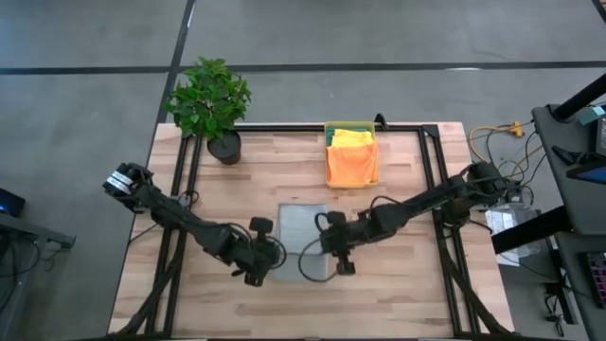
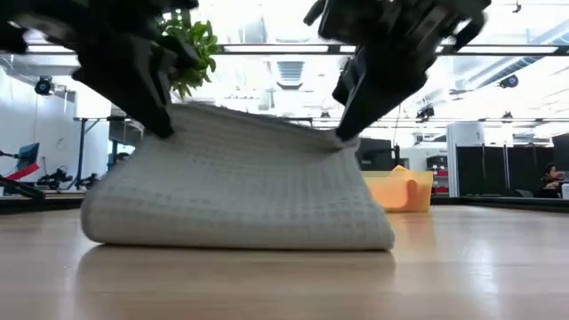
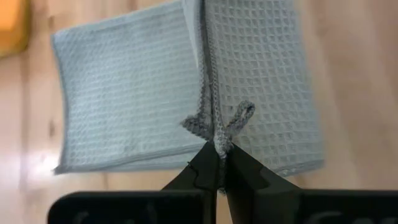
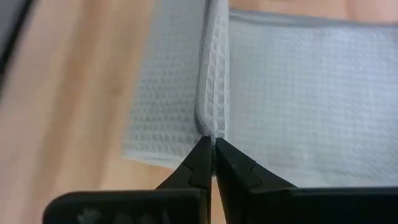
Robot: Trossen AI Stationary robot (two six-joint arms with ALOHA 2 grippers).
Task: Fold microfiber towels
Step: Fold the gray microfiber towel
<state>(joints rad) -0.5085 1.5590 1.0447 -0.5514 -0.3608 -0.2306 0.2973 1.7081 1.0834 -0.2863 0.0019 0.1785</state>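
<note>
A light grey waffle-weave towel (image 1: pixel 301 227) lies in the middle of the table, with one edge raised between my two grippers. My left gripper (image 1: pixel 279 258) is shut on one raised corner and my right gripper (image 1: pixel 320 254) on the other. In the low view the towel (image 2: pixel 240 191) slopes down from both grips, and its lower part rests on the table. Orange (image 1: pixel 351 166), yellow (image 1: pixel 348 138) and teal towels lie in and over the yellow bin (image 1: pixel 350 124) at the far edge. My left gripper pinches the grey towel's corner (image 3: pixel 219 142) between its two fingers, right beside a small hanging loop (image 3: pixel 244 112). The fingers slant down from the table's left. The corner is lifted; the cloth hangs below it onto the table. My right gripper pinches the towel's hemmed edge at the other raised corner (image 4: pixel 211 130) between its two fingertips. The fingers slant down from the table's right. The corner is lifted clear, and the cloth drops away from it on both sides to the table.
A potted plant (image 1: pixel 210 102) stands at the far left corner. Black frame rails (image 1: pixel 436 189) run along the table's left, right and far sides. Bare wood lies near the front edge (image 1: pixel 303 313).
</note>
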